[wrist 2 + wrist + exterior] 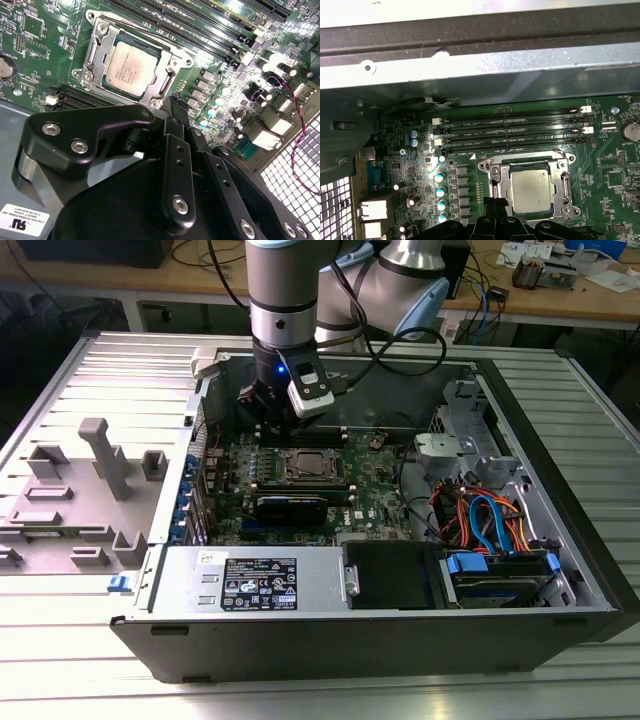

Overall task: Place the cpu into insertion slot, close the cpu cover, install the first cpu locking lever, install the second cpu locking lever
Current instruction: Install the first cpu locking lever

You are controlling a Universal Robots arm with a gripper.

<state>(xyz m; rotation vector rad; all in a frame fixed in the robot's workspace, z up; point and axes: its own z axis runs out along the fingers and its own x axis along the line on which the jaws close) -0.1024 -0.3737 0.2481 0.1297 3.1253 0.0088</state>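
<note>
The cpu (131, 67) (532, 190) lies flat in the insertion slot (308, 466) on the green board. Its dull silver top shows through the window of the cpu cover (172, 62) (495, 171), which is folded down over it. Thin metal lever rods run along the socket's edges; whether they are latched I cannot tell. My gripper (275, 422) (175, 102) (495, 204) hangs just above the board at the socket's edge, on the exterior view's left of it. Its black fingers are pressed together, shut, and hold nothing.
Long black memory slots (512, 132) run beside the socket. A black card stands in front of it. The case walls (330, 365) hem in the board. A power supply (255, 585), a drive bay with cables (490, 530) and a grey fixture (100, 460) are nearby.
</note>
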